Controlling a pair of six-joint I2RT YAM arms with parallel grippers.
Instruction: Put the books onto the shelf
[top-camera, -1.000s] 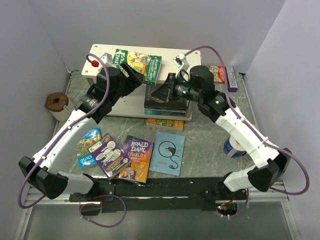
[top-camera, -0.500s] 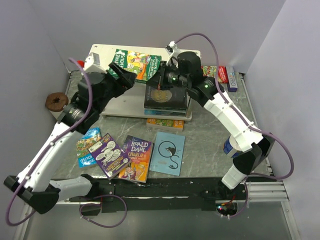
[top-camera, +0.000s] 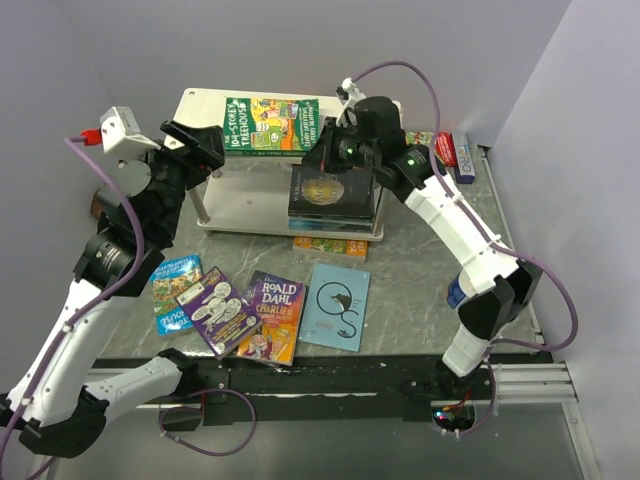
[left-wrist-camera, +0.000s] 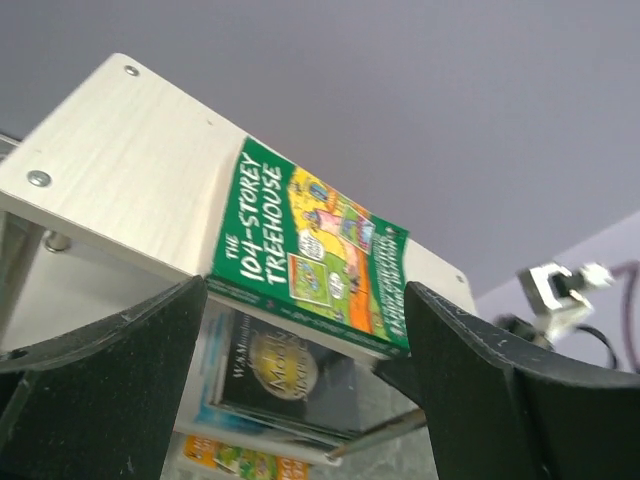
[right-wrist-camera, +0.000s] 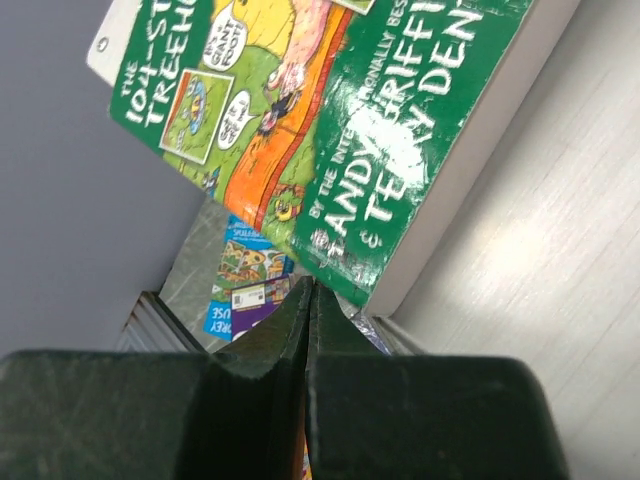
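Left gripper (top-camera: 208, 150): jaws spread wide, holding nothing, off the left end of the shelf (top-camera: 200, 106). Green Treehouse book (top-camera: 270, 124) lies flat on the shelf's pale wood top, to its right. Right gripper (top-camera: 326, 156): fingers pressed together, just beside the book's right edge. Grey marbled table (top-camera: 420, 270); plain lilac walls (top-camera: 330, 40).

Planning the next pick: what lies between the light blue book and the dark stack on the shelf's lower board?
Top view: one orange-and-green book, flat on the table at the lower board's front edge.
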